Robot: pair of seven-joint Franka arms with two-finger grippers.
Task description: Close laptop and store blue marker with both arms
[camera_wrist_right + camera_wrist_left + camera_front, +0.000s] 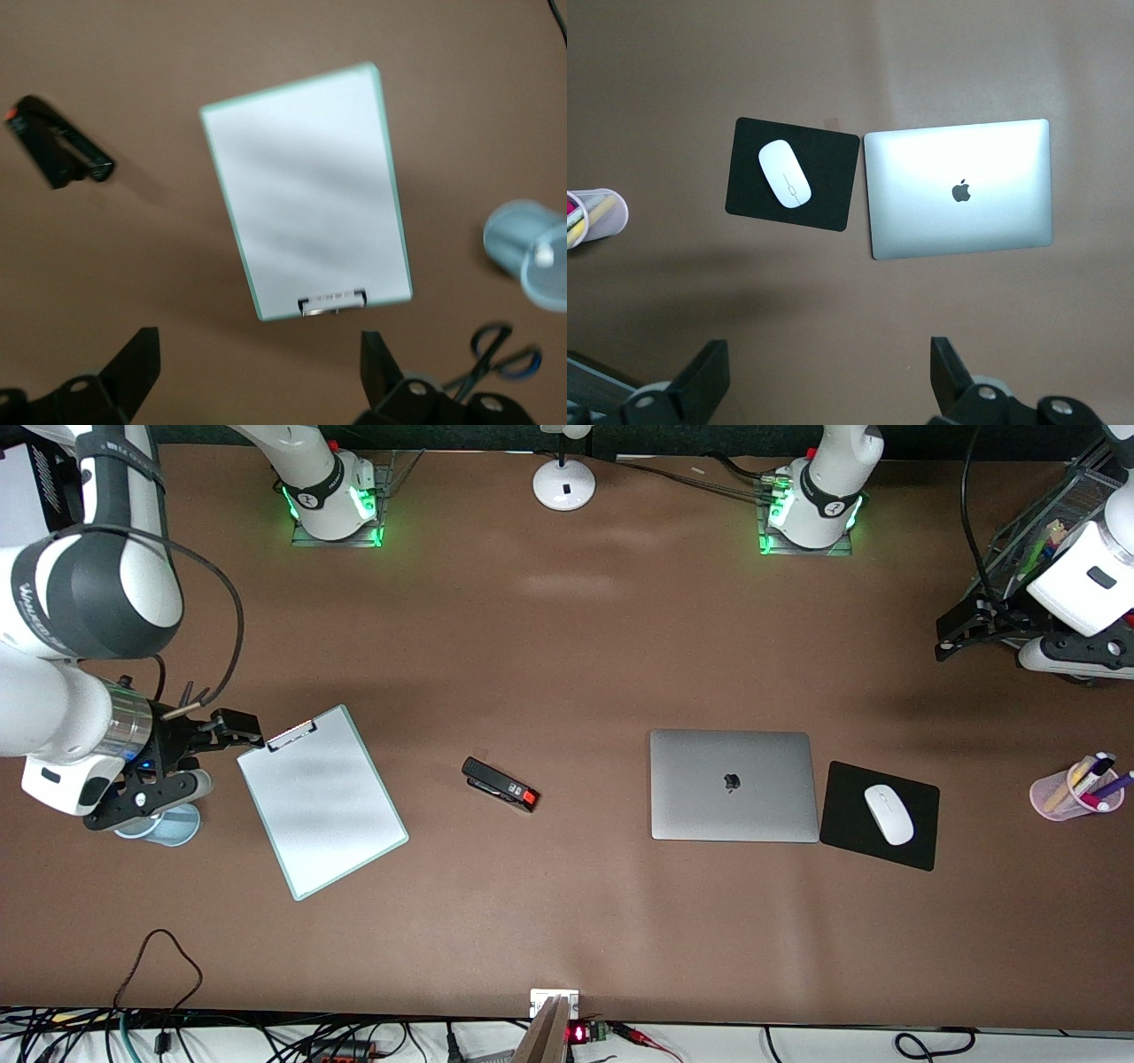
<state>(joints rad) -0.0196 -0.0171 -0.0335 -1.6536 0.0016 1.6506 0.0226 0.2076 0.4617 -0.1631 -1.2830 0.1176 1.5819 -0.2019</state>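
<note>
The laptop (733, 785) lies closed on the table, silver lid up with the dark apple logo; it also shows in the left wrist view (959, 189). My left gripper (959, 631) hangs open and empty over bare table near the wire tray (1041, 522); its jaws (828, 354) stand wide apart. My right gripper (223, 755) is open and empty (258, 343), over the table by the clipboard's clip. A light blue cup (527, 257) beside it holds something with a whitish tip (541, 257). I cannot make out the blue marker's barrel.
A clipboard (321, 810) and a black stapler (500, 784) lie toward the right arm's end. Scissors (498, 352) lie by the blue cup. A black mouse pad (850, 806) with a white mouse (889, 813) sits beside the laptop. A pink pen cup (1067, 793) stands at the left arm's end.
</note>
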